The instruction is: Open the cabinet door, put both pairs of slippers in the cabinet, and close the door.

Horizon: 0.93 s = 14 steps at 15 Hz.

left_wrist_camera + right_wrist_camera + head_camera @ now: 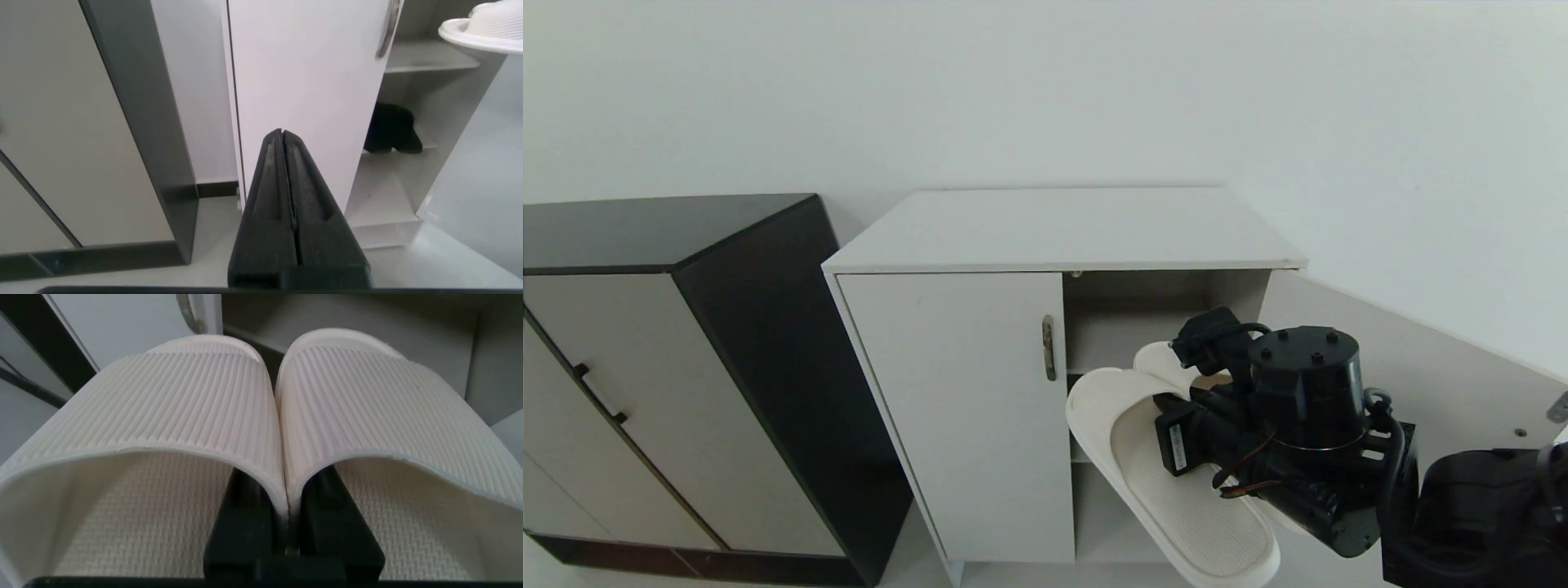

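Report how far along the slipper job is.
Done: the right door of the white wooden cabinet stands open, and a dark pair, apparently slippers, sits on a lower shelf inside. In hand: the right hand is shut on the cream ribbed slippers, at the cabinet opening. Left: set this pair inside, let go, and close the door.

The white ribbed slippers (1131, 457) lie side by side, their inner strap edges pinched between the right fingers (245, 531), toes pointing past the fingertips into the white cabinet (1062, 229), whose right door (1421, 367) stands open, with a dark pair (392, 129) shelved inside.
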Motion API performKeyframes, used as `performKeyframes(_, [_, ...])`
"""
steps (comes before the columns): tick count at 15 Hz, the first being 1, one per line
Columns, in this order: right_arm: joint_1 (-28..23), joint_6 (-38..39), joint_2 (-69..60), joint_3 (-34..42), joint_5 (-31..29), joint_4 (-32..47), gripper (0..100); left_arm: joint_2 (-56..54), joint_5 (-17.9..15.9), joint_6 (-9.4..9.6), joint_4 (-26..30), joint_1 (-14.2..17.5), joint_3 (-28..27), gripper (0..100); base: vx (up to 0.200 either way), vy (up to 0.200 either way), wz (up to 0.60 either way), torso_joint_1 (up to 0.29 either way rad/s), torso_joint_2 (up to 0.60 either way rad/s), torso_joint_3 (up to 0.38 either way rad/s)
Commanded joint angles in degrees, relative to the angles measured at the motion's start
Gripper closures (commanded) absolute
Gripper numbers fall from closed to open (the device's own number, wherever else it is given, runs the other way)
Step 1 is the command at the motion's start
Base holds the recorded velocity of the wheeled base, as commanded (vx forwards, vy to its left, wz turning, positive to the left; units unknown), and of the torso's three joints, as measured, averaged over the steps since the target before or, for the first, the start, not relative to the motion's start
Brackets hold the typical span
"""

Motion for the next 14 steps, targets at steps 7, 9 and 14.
performKeyframes(7, [0.0, 0.0, 0.4, 0.1, 0.0, -0.1, 100, 0.0, 0.0, 0.01, 0.0, 0.0, 0.0, 100, 0.0, 0.0, 0.0, -0.143, 0.47, 0.327])
performKeyframes(9, [0.0, 0.0, 0.4, 0.1, -0.1, -0.1, 100, 0.0, 0.0, 0.01, 0.0, 0.0, 0.0, 100, 0.0, 0.0, 0.0, -0.107, 0.45, 0.356])
performKeyframes(14, [0.0, 0.0, 0.5, 0.2, -0.1, -0.1, 100, 0.0, 0.0, -0.08, 0.0, 0.0, 0.0, 100, 0.0, 0.0, 0.0, -0.054, 0.45, 0.385])
